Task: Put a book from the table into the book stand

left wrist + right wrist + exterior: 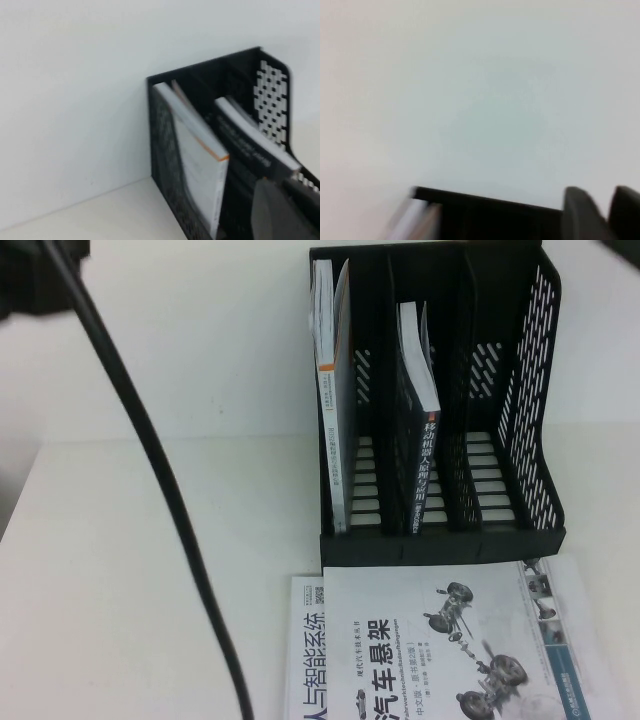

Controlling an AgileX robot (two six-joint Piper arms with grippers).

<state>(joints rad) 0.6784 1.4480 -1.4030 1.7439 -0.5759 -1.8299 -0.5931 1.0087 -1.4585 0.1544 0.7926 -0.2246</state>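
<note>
- Two books are in the book stand (535, 390); the book (428, 465) stands upright in its middle slot, spine toward the robot.
- Left gripper (282, 210) hangs high to the left of it; right gripper (606, 212) above the stand's rim. Grip of both: empty.
</note>
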